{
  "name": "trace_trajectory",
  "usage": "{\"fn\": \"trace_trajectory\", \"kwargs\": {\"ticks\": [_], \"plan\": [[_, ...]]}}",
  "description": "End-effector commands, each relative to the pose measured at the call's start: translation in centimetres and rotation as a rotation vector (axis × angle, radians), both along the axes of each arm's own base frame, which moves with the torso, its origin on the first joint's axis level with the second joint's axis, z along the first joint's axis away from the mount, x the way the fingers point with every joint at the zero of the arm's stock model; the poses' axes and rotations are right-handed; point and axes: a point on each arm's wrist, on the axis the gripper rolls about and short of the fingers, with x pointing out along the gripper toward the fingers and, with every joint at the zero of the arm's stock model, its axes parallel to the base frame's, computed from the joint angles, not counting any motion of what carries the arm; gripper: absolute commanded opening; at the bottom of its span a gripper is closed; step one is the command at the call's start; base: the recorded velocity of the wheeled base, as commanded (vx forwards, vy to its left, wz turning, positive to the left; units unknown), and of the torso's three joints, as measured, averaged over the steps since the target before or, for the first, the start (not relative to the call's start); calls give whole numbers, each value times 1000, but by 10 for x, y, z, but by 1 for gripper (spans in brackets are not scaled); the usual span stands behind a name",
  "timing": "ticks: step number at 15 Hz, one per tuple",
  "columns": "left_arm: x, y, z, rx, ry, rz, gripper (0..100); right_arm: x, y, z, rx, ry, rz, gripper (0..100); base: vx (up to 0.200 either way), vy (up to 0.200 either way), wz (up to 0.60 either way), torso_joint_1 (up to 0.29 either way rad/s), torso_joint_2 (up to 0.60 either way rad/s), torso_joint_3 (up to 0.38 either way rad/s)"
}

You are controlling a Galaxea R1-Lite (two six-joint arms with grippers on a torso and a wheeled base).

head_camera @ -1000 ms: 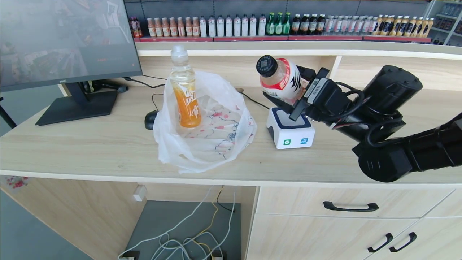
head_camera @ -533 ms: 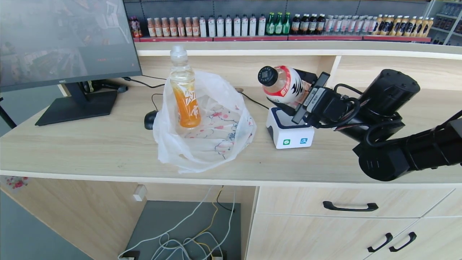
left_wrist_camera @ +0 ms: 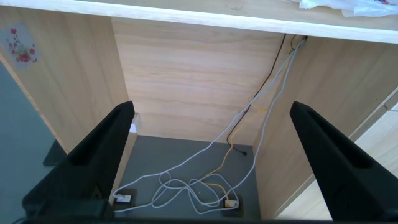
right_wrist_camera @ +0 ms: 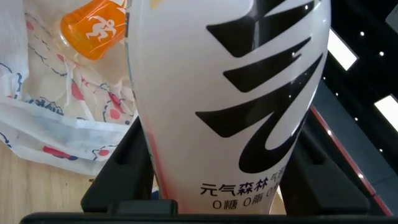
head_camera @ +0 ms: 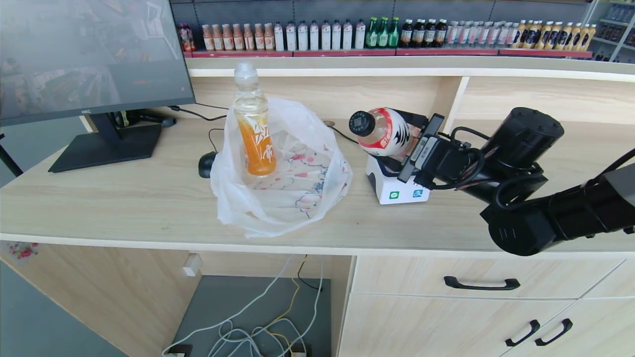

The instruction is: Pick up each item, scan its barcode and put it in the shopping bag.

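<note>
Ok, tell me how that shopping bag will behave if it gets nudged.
The shopping bag looks thin and crumpled, so it will probably give way rather than resist. It is likely light and may slide on the smooth counter. The tall orange bottle standing upright inside could tip if the bag shifts.

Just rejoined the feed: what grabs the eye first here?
The right hand grips a white, red-banded plastic bottle with a black cap, tilted over the white box scanner. Left of it, an orange drink bottle stands upright in the translucent plastic shopping bag.
</note>
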Motion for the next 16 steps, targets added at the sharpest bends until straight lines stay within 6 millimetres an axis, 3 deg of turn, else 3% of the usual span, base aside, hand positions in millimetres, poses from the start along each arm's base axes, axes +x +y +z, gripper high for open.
{"fn": "trace_trajectory", "kwargs": {"ticks": [1,16], "plan": [[0,0,0,0,-1,1,100,-1,0,-3,-4,11,1,0,0,0,0,0,0,0],[0,0,0,0,-1,1,100,2,2,-9,-15,18,11,0,0,0,0,0,0,0]]}}
